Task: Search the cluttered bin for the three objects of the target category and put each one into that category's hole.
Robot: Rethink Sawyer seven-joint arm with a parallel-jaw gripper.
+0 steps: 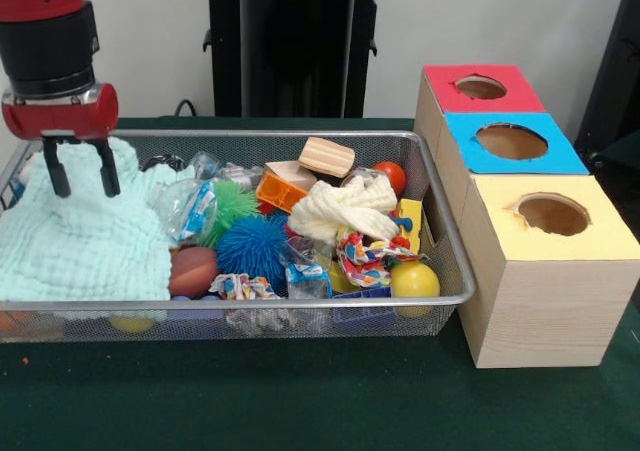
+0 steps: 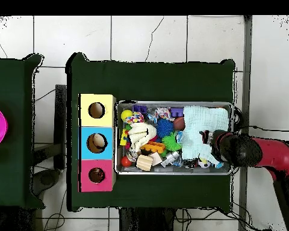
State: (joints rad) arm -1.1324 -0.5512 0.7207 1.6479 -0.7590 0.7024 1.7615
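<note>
Apparently little is done: no plush animal toys show in the long silver wire-mesh basket (image 1: 452, 233), perhaps buried under the pale mint cloth (image 1: 85, 231). The red-and-black gripper (image 1: 80, 178) hangs over that cloth, fingers apart, empty. The red-surrounded round hole (image 1: 481, 87) waits.

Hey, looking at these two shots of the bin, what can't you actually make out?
- Plush animal toys: none identifiable in either view; clutter and the pale green cloth may cover them.
- Under the cloth: hidden in both views.
- Pincer: open in front view; overhead, it shows over the cloth.
- Red-surround hole: inside too dark.
</note>
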